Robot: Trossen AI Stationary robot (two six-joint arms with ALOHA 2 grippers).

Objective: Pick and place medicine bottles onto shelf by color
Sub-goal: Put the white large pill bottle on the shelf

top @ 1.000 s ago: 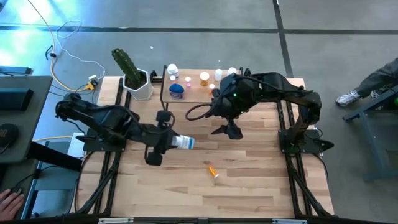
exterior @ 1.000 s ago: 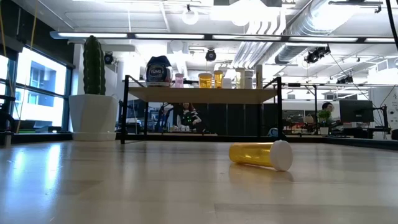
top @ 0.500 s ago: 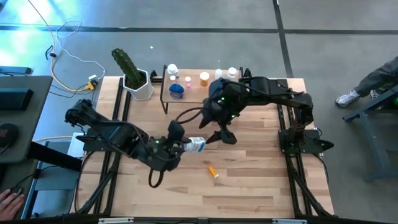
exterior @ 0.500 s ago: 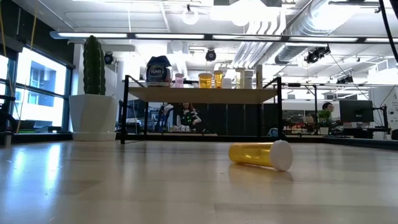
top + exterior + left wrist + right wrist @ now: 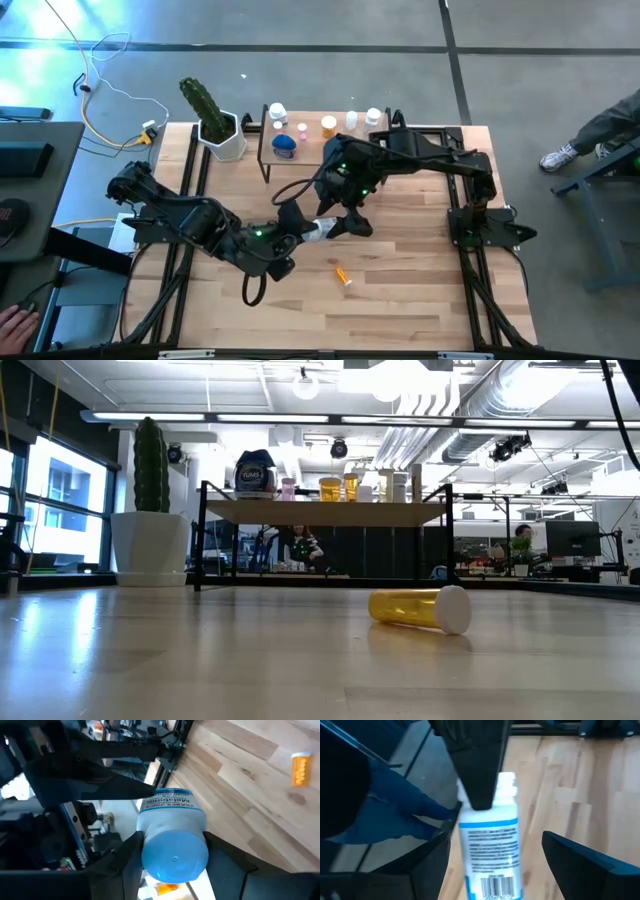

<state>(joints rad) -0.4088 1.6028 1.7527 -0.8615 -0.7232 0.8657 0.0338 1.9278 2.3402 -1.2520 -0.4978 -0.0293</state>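
A white medicine bottle with a blue-banded label [image 5: 322, 228] [image 5: 172, 827] hangs above the middle of the table, with my left gripper [image 5: 305, 226] [image 5: 172, 865] shut on it. My right gripper [image 5: 346, 222] [image 5: 495, 840] is open. Its fingers stand on either side of the bottle's free end [image 5: 490, 870] with gaps showing. An orange bottle with a white cap [image 5: 342, 275] [image 5: 415, 608] lies on its side on the table. The shelf [image 5: 335, 150] [image 5: 325, 512] at the far edge carries several small bottles. Neither gripper shows in the low view. My left gripper pinches the bottle between its two fingers [image 5: 125, 857], near the round end [image 5: 175, 852] that faces its wrist. One finger [image 5: 480, 765] lies across that end, by the blue base. The fingers come from the table's left. The bottle is lifted clear and points toward my right gripper.
A white pot with a green cactus [image 5: 222, 135] [image 5: 150, 540] stands left of the shelf. On the shelf are a blue jar [image 5: 284, 145], a pink vial, orange and white bottles. A person's leg [image 5: 600, 135] shows beyond the right edge, a hand [image 5: 14, 325] at the near left.
My left gripper has carried the bottle toward the table's right and has rolled about its own pointing line, turning the bottle with it. My right gripper has come down and toward the near left, until its open fingers flank the bottle's free end.
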